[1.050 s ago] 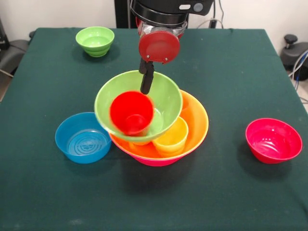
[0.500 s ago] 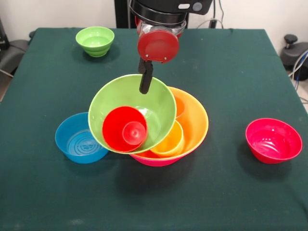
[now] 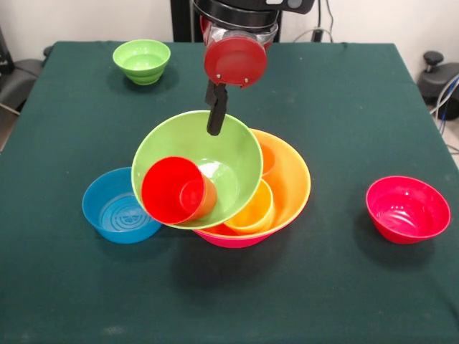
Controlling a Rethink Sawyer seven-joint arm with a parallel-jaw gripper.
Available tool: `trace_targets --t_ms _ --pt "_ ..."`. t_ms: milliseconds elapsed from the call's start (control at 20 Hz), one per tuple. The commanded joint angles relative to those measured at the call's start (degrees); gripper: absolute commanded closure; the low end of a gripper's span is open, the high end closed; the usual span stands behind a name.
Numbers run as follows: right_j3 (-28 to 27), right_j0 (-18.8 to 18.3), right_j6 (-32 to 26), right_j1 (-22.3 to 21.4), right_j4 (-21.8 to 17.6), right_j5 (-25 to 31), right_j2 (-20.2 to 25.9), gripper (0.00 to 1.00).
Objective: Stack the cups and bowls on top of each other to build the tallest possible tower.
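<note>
My gripper (image 3: pixel 214 129) hangs over the tower, open, having let go of the far rim of the medium-large green bowl (image 3: pixel 229 154). One black finger (image 3: pixel 216 111) shows inside the rim; the other is hidden behind it. The bowl tilts toward the left front. A red cup (image 3: pixel 172 192) lies on its side inside it, mouth toward the camera. Under the green bowl sits the large orange bowl (image 3: pixel 290 175), nested in the pink bowl (image 3: pixel 229 239). A yellow cup (image 3: pixel 252 209) and an orange cup (image 3: pixel 267 159) show in the orange bowl.
A small blue bowl (image 3: pixel 115 208) stands just left of the tower, partly under the green bowl's edge. A small red bowl (image 3: pixel 407 209) sits at the right. A small green bowl (image 3: pixel 142 61) is at the far left on the dark green table (image 3: pixel 344 287).
The green bowl dropped and swung left, tilting further. The red cup inside it, already tipped, shifted slightly toward the bowl's low left edge.
</note>
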Motion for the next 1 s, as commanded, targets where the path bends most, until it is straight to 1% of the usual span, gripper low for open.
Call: trace_targets --t_ms 50,600,700,1000 --pt "3.07 0.49 9.63 -0.58 -0.5 4.25 4.53 0.0" --pt "4.03 0.43 9.45 -0.53 -0.43 2.37 5.37 0.0" --pt "5.17 0.5 9.45 -0.66 -0.24 1.07 5.69 0.0" --pt "6.24 0.59 9.45 -0.28 -0.13 -1.17 6.18 0.0"
